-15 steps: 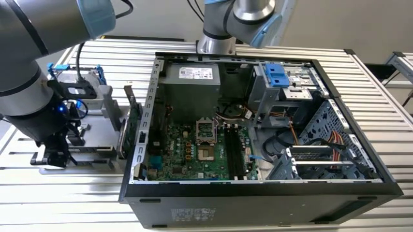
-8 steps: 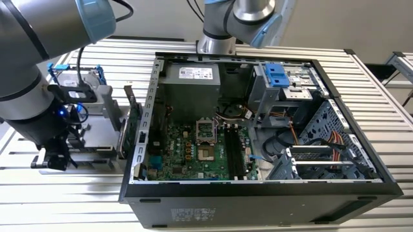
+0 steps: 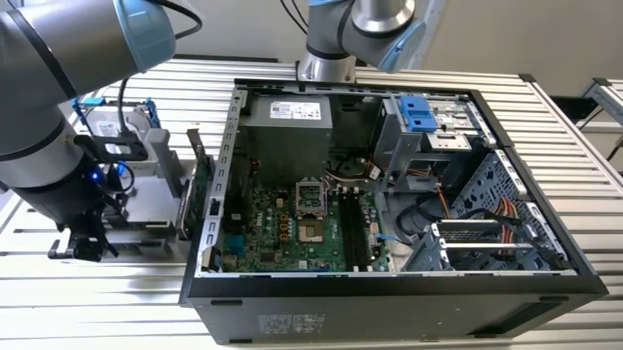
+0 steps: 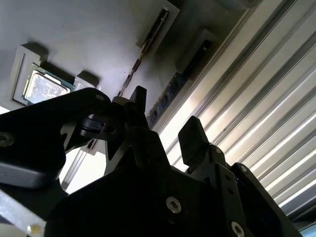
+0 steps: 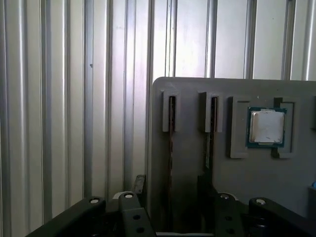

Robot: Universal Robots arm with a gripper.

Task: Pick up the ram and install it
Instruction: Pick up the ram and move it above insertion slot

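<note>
The end effector (image 4: 165,116) hangs empty, fingers spread, over the grey holder (image 5: 237,182) toward the surface's (image 5: 59,98) edge at the exterior view's left. The ram (image 5: 171,148) stands on edge in a holder slot. A clean grasp probably needs a square, centred straddle of the stick.

We look down steeply in the exterior view, from above one side of the open case (image 3: 389,313), far enough back to take in much of the table (image 3: 98,321). The arm (image 3: 39,109) and the tray (image 3: 156,219) stand at the exterior view's left.

Both wrist views hang close over that tray. In the first wrist view we face the tray (image 5: 192,148) squarely, with the table (image 5: 59,98) beyond. In the second wrist view we look along the gripper (image 4: 165,111) at a slant across the tray (image 4: 89,29) and the table (image 4: 256,98).

Both wrist views share the CPU (image 5: 266,127) (image 4: 43,88) and the slots (image 5: 172,113) (image 4: 153,34).
</note>
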